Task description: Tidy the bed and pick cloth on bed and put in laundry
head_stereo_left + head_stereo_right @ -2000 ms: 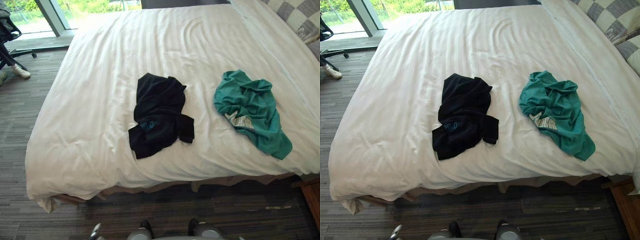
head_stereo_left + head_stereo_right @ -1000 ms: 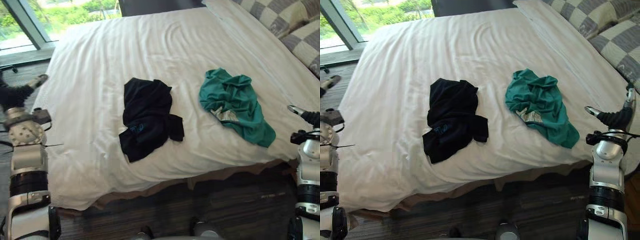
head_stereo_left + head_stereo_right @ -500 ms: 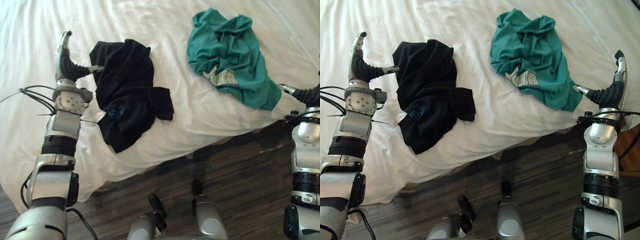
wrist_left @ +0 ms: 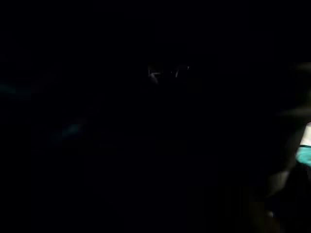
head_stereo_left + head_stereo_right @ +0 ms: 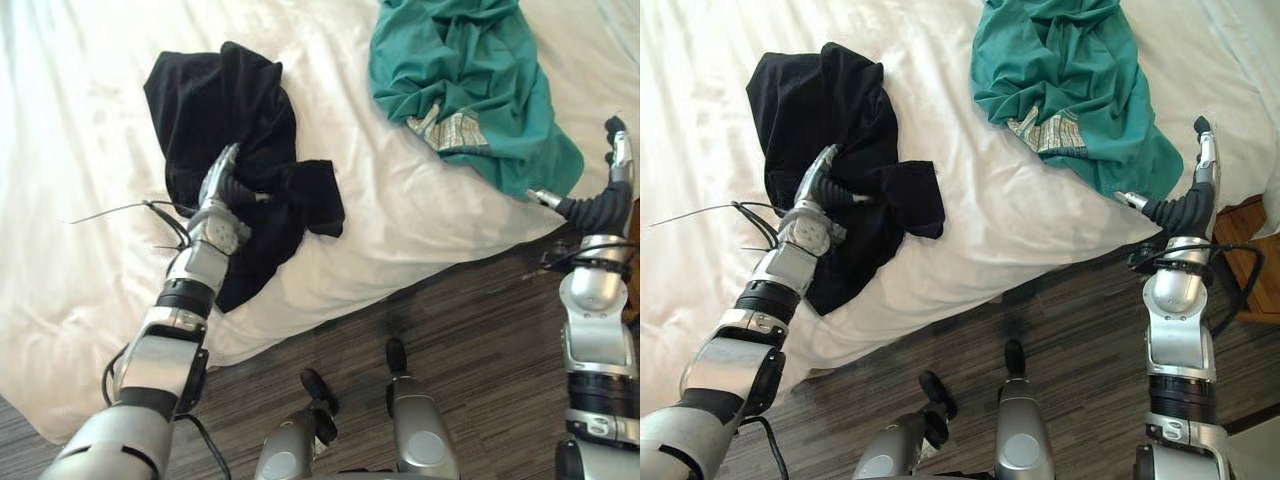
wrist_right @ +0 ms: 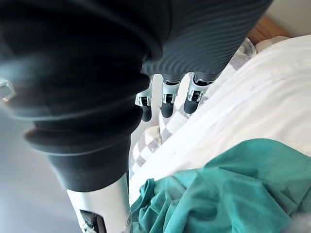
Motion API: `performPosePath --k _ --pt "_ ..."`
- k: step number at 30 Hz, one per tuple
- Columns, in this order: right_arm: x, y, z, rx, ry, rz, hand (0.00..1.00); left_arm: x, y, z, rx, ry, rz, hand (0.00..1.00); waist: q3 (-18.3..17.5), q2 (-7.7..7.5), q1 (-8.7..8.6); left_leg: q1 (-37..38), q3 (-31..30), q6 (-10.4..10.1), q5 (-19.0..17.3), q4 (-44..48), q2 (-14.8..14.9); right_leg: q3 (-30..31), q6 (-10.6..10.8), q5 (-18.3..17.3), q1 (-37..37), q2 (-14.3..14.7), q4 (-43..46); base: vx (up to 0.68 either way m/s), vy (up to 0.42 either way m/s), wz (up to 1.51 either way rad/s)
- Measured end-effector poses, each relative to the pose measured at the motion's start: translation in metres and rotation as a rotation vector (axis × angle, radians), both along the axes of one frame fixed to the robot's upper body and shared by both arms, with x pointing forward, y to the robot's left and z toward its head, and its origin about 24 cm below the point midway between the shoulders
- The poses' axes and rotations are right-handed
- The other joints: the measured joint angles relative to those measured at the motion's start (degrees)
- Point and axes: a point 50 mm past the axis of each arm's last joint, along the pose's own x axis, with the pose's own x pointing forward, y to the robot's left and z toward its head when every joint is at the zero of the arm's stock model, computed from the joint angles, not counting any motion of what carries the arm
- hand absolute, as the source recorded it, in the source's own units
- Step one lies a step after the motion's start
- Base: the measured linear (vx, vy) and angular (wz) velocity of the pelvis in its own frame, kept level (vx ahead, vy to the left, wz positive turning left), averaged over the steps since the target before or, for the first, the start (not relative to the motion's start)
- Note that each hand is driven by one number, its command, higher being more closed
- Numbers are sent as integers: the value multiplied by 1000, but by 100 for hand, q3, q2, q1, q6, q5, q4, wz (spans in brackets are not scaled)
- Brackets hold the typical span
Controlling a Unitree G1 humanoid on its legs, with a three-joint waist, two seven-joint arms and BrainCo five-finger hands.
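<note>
1. The wide bed under its white duvet [image 5: 420, 230] carries both garments on its near half.
2. The crumpled teal cotton shirt [image 5: 470, 70] lies on my right, its lower end close to the bed's edge and well apart from the black one.
3. The bunched black cotton shirt [image 5: 220, 100] lies to the left, under my left arm.
4. My left hand [image 5: 228, 185] rests on the black shirt, fingers apparently straight and nothing pinched. I'd curl them deep into a thick fold, catching only shirt and none of the duvet, then lift straight up.
5. My right hand [image 5: 1185, 210] hangs open just beside the teal shirt's lower end, touching nothing.
</note>
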Motion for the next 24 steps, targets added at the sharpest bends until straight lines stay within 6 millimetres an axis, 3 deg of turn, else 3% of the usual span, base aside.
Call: performPosePath --k 1,2,8,14,17,18,19,20,21,22,24 --pt "0 1 -1 2 -1 2 0 0 -1 -1 5 5 0 0 0 0 3 -1 3 0 0 19 0 0 0 0 8 -6 0 73 -4 1" --pt "0 2 -1 7 -3 6 0 0 -3 -7 9 25 -1 100 0 1 14 -7 15 0 0 78 5 -1 1 0 30 -19 1 90 -8 2" --pt "1 6 -3 17 -7 21 0 0 -17 -14 39 33 -37 100 -4 36 135 12 60 0 0 118 22 -49 1 0 80 -26 0 67 -8 4" --pt "11 12 19 -6 -69 49 0 -3 -17 -16 57 6 -73 100 -24 106 164 -35 -26 0 0 204 5 -116 94 58 106 -78 -24 70 -8 4" --pt "12 2 35 -75 -82 17 0 -15 -12 -25 -73 -21 -99 100 -40 132 149 -359 -115 -1 -8 830 15 -167 158 166 187 -242 -137 126 8 22" --pt "16 -4 39 -90 -77 -11 0 -21 -12 -30 -150 -35 -119 100 20 24 138 -789 -177 -9 -349 1297 16 -163 166 208 245 -419 -175 114 6 26" --pt "23 -9 46 -127 -56 -29 0 -31 -13 -42 -206 -33 -135 100 -34 195 161 -688 -331 -5 -71 -158 -145 -122 205 232 254 -402 -168 128 10 9" --pt "26 -14 49 -158 -34 -47 0 -38 -14 -48 -245 -31 -155 100 -66 379 181 -620 -384 -6 576 -864 -101 -139 229 218 268 -282 -149 175 49 -25" --pt "27 -25 53 -186 -6 -84 0 -51 -15 -57 -307 -21 -189 100 -50 569 287 -729 -348 324 1216 -846 92 -151 387 78 350 -165 -73 225 72 -9" --pt "28 -38 54 -194 29 -130 0 -62 -15 -65 -359 -14 -217 100 -60 567 294 -689 -348 364 1196 -860 -29 -190 449 16 270 -281 152 218 73 -1" --pt "34 -49 61 -193 57 -169 0 -73 -12 -71 -424 -9 -244 100 -19 662 323 -697 -435 385 1192 -856 1 -111 533 -109 -234 -292 872 160 16 10"
